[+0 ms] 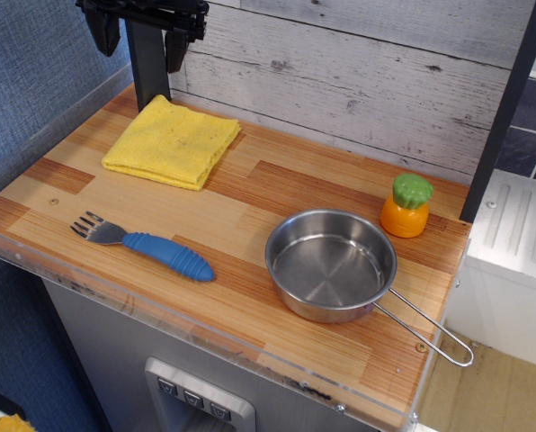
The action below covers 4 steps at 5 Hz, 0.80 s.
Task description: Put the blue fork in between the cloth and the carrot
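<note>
Gripper, fingers apart and empty, hangs upper left; best grasp the fork by its blue handle, lower left.

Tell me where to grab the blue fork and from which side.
Grip the blue fork on its thick ribbed handle, coming straight down from above, jaws across its width. It lies flat on the wooden counter with space around it; the tines are thin.
</note>
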Each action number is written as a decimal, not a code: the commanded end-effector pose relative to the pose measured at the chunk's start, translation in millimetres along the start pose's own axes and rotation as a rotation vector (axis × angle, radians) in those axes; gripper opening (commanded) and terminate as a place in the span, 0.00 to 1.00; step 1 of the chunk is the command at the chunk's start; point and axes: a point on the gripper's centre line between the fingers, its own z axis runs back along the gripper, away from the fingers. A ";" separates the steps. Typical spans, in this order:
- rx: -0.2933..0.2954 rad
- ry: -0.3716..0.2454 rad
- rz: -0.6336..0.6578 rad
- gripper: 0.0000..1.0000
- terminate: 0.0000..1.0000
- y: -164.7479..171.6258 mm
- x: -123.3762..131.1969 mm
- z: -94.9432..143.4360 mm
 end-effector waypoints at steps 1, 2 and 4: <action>0.000 0.000 0.000 1.00 0.00 0.0 0.0 0.0; 0.008 0.039 0.084 1.00 0.00 0.3 -13.7 1.6; 0.094 0.113 0.349 1.00 0.00 -7.4 -58.1 4.4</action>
